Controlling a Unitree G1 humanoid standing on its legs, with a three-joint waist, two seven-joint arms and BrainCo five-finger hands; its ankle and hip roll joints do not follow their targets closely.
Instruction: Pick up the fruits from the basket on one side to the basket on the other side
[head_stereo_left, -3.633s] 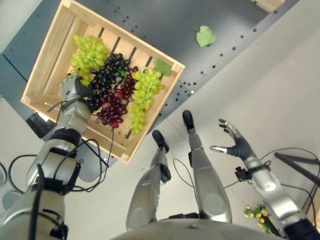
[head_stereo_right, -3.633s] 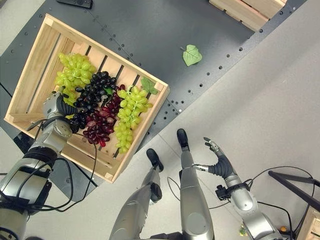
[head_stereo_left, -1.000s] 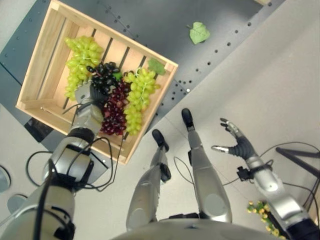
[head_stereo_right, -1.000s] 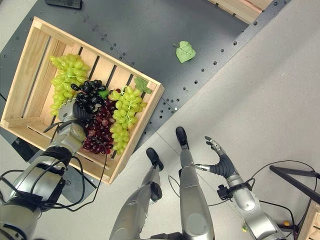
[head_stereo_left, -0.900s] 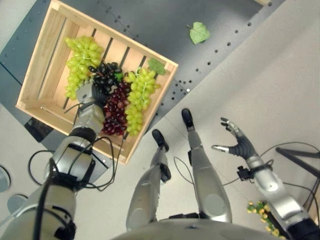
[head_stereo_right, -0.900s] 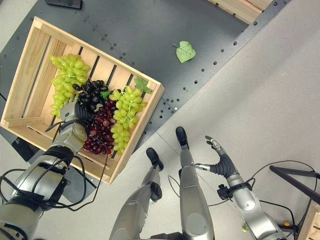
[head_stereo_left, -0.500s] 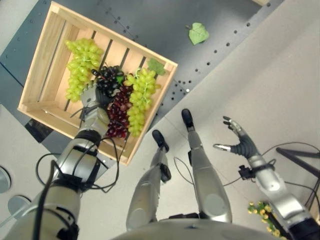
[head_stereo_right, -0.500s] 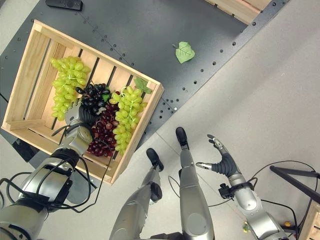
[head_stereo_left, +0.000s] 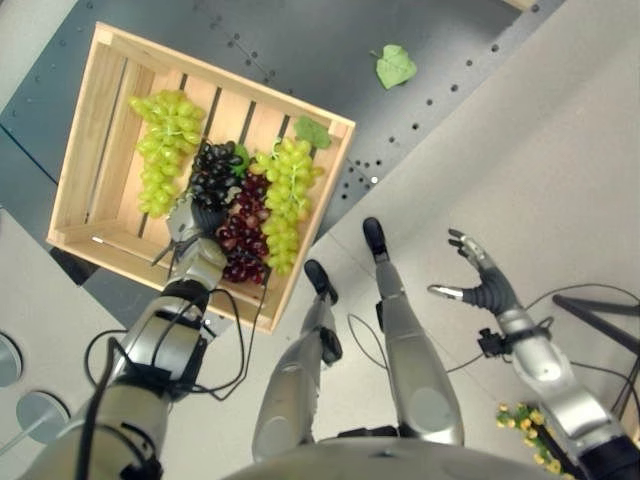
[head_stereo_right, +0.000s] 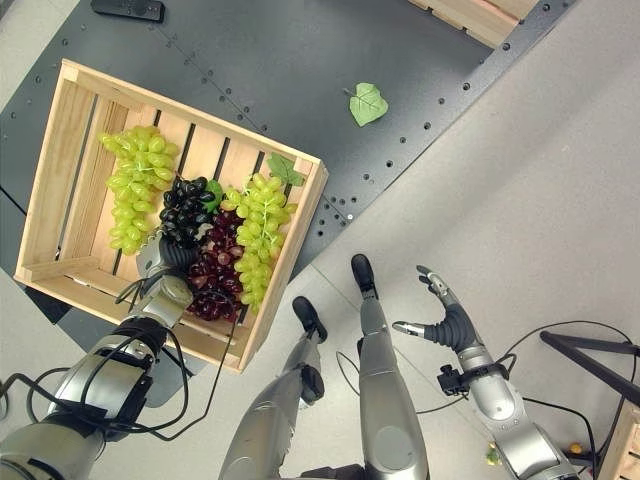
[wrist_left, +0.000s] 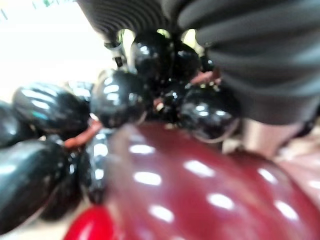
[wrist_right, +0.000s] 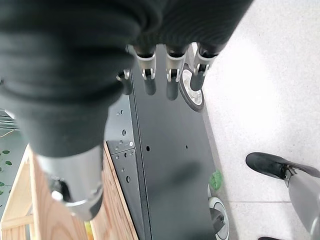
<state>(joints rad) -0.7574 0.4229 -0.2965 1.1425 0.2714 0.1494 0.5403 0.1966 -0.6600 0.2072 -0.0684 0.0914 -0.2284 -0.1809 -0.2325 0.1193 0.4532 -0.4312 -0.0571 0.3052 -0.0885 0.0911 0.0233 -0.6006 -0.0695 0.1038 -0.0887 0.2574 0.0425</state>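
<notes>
Left eye view showed the black grapes (head_stereo_left: 212, 173) lying in the wooden crate (head_stereo_left: 100, 95), between a green bunch (head_stereo_left: 165, 150) and another green bunch (head_stereo_left: 288, 195), with red grapes (head_stereo_left: 240, 235) just below. Their long axis ran away from the left hand (head_stereo_left: 186, 222), which sat at the bunch's near end. Whether its fingers were clenched on the black grapes I could not tell. The right hand (head_stereo_right: 448, 322) hung released, well apart over the floor (head_stereo_right: 560, 150).
</notes>
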